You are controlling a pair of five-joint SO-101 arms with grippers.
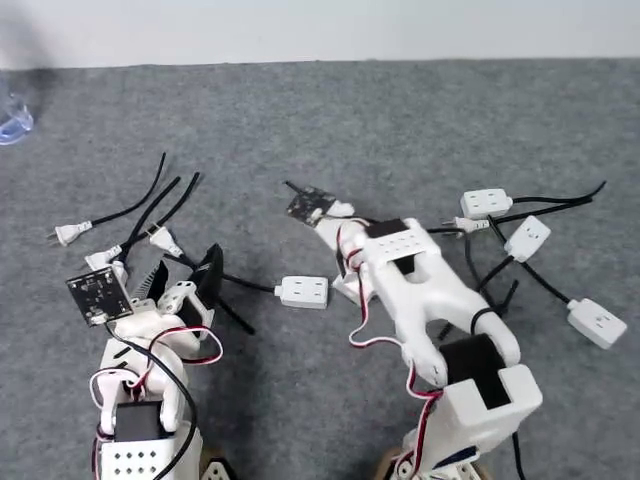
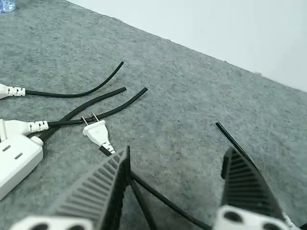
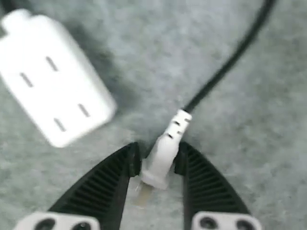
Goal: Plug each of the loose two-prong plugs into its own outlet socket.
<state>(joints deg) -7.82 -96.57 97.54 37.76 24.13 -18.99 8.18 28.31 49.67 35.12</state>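
The surface (image 1: 330, 130) is a grey, felt-like mat with a fuzzy nap. The sockets are glossy white plastic blocks with rounded corners and pairs of narrow slots. The plugs are small white moulded bodies with ribbed necks and two flat metal prongs, each on a thin, round black cord.

The right gripper (image 3: 158, 149) is narrowed onto a plug (image 3: 163, 151), its ribbed black fingers (image 3: 115, 177) against the plug's sides. The plug's cord (image 3: 230, 57) runs away from it. Just beside it lies a socket (image 3: 53, 76), slots up; in the high view this socket sits mid-surface, left of the right arm (image 1: 420, 290).

The left gripper (image 2: 177, 155) stands wide and holds nothing, above a black lead (image 2: 163, 201) that crosses under it. Just beyond it lies a loose plug (image 2: 98, 135), prongs pointing far. Two more plugs (image 1: 68, 234) (image 1: 103, 260) lie far left.

Three further sockets (image 1: 487, 203) (image 1: 527, 238) (image 1: 598, 322) sit on the right among tangled cords, and the right arm covers part of that tangle.
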